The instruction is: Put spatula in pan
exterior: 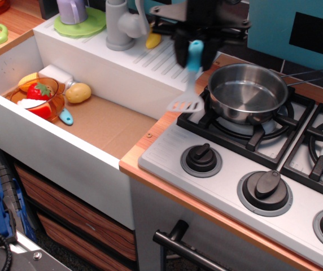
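Note:
My gripper (195, 52) is shut on the light blue handle of the spatula (188, 84). The spatula hangs down from it, its grey slotted head in the air just left of the pan's rim, above the stove's left edge. The pan (247, 92), a shiny round steel frying pan with a long thin handle pointing right, sits on the back left burner. The gripper is high, above and left of the pan.
A sink (99, 121) lies to the left with an orange bowl (39, 99) of toy food, a potato (78, 93) and a short blue-handled utensil (66, 117). A grey faucet (119, 25) stands behind. Stove knobs (201, 159) line the front.

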You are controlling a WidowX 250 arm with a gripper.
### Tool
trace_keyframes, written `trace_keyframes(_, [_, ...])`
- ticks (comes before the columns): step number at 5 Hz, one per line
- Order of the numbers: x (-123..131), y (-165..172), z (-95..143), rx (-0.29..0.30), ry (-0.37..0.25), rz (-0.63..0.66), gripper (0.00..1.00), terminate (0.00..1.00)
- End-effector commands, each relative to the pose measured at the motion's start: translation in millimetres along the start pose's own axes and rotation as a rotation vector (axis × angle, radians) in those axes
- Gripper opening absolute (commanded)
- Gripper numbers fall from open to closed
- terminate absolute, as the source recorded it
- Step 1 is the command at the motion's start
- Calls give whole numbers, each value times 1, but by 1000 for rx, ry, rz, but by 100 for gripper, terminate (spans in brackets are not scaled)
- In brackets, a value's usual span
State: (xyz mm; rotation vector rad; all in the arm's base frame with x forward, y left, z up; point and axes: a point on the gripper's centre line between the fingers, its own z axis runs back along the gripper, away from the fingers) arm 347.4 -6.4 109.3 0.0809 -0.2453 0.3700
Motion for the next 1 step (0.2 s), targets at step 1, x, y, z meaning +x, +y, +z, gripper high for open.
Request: trace_keyframes(1, [31, -31, 13, -52, -59, -5, 0, 100])
